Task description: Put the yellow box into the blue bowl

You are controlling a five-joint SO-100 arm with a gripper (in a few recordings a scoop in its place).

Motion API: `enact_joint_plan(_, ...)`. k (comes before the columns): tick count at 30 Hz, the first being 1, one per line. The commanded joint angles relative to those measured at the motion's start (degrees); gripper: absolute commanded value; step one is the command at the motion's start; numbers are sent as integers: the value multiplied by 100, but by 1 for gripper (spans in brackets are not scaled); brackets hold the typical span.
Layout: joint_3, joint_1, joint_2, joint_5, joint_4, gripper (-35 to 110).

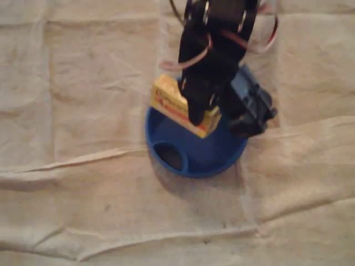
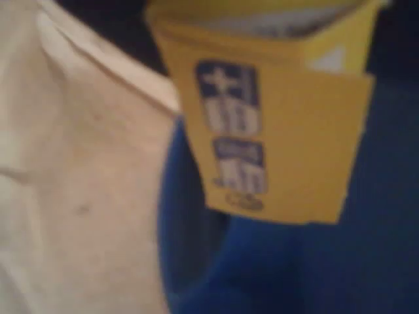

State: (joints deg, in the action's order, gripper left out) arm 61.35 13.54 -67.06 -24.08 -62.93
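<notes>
here, the tabletop (image 1: 83, 111) is covered by creased beige cloth (image 1: 288, 183). on it the blue bowl (image 1: 219, 158) is set. over its rim the yellow box (image 1: 166, 97) is held tilted, clamped by the end effector (image 1: 198, 113); its print is blurred, unreadable.

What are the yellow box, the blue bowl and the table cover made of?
The yellow box looks like thin printed cardboard: flat matte panels, sharp folded edges, blue print. The blue bowl is probably plastic: smooth, one even colour, slight sheen. The table cover seems to be beige cloth, with soft wrinkles and creases.
</notes>
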Motion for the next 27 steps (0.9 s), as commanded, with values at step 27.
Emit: enact_joint_plan(27,-1178,18,70,53,114,19)
